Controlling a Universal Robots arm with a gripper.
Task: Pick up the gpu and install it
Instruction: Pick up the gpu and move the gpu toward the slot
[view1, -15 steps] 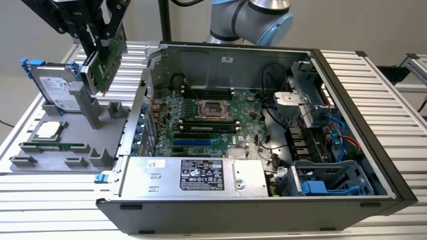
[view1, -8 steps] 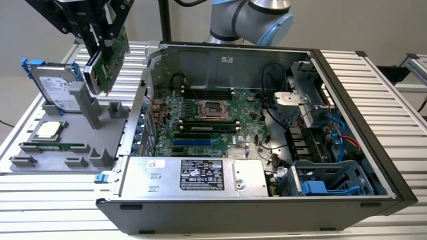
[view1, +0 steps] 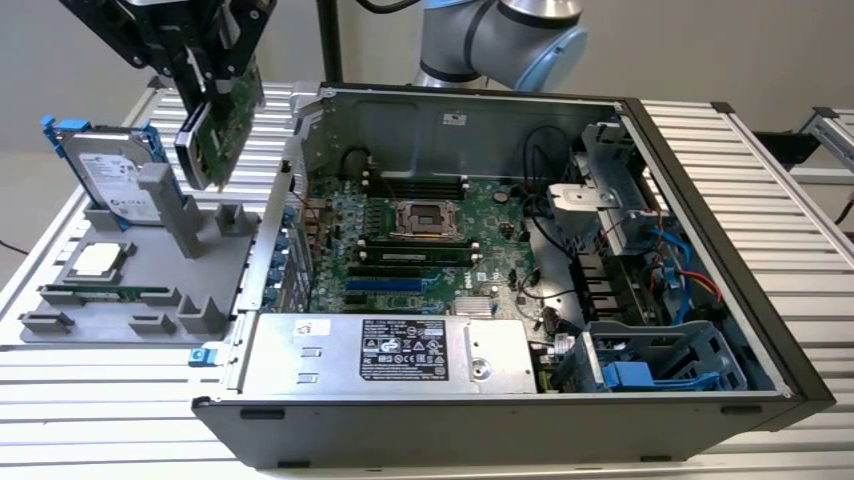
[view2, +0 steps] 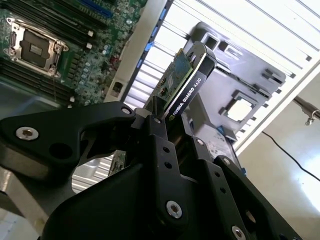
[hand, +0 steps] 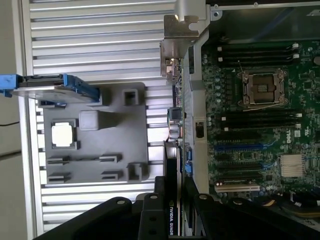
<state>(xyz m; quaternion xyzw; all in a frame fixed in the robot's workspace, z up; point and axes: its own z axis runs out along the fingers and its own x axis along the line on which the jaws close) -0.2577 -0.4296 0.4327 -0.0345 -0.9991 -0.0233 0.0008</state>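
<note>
Hanging at the exterior view's left, the gpu is held tilted in the air by the gripper, which is closed on its upper part, higher than the gray holder and just beside the open computer case. In the second wrist view, the gpu is clamped between the black fingers, with the holder seen behind it. In the first wrist view, the gpu is seen edge-on between the holder and the motherboard.

Open computer case, motherboard, grey holder tray, upright hard drive, processor chip
</note>
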